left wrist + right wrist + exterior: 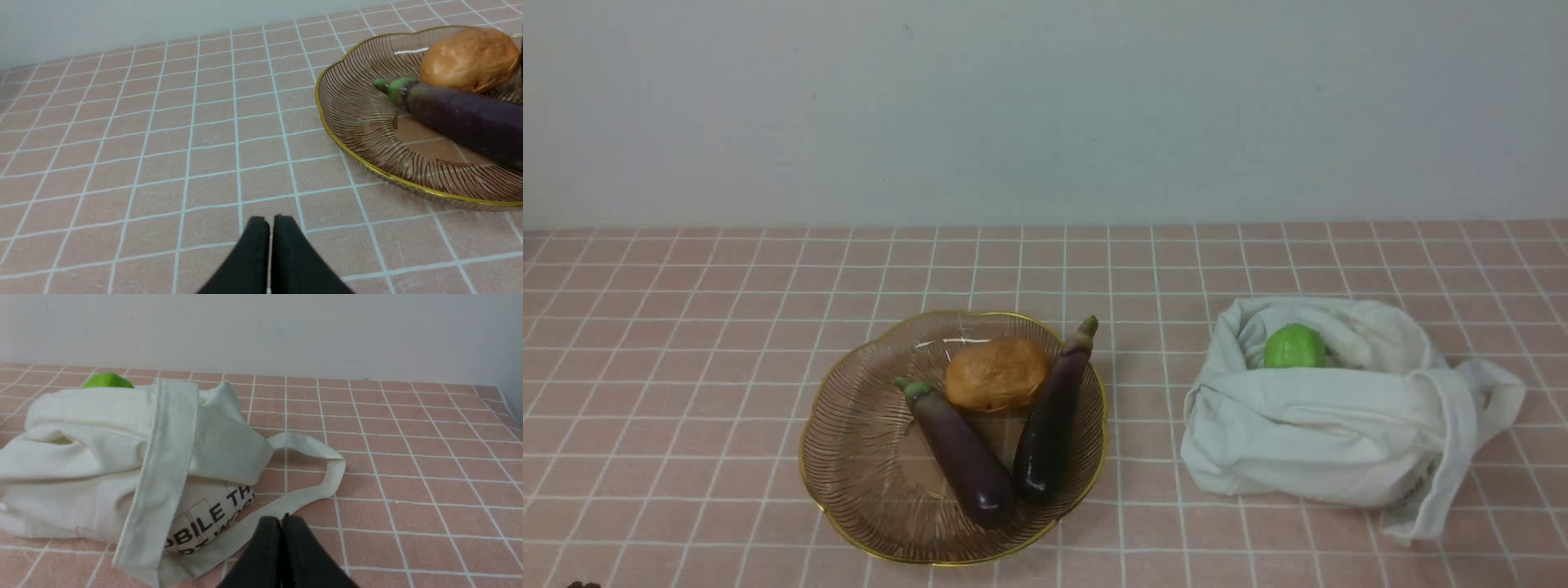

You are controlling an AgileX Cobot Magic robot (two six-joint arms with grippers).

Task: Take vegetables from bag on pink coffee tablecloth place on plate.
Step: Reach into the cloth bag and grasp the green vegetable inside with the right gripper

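Note:
The green vegetable (1294,346) lies inside the off-white cloth bag (1331,425) at the right of the pink gridded tablecloth (686,392); only its top shows. It also peeks over the bag (102,457) in the right wrist view (107,381). The brownish glass plate (849,457) sits left of centre with two purple eggplants (960,453) and a brown potato (996,374). My left gripper (271,222) is shut and empty over bare cloth, near the plate's rim (347,143). My right gripper (281,519) is shut and empty beside a bag handle (310,486).
A pale wall runs along the back of the table. Neither arm shows in the front view apart from a dark speck at the bottom left corner (584,584). Bare cloth lies left of the plate and between plate and bag.

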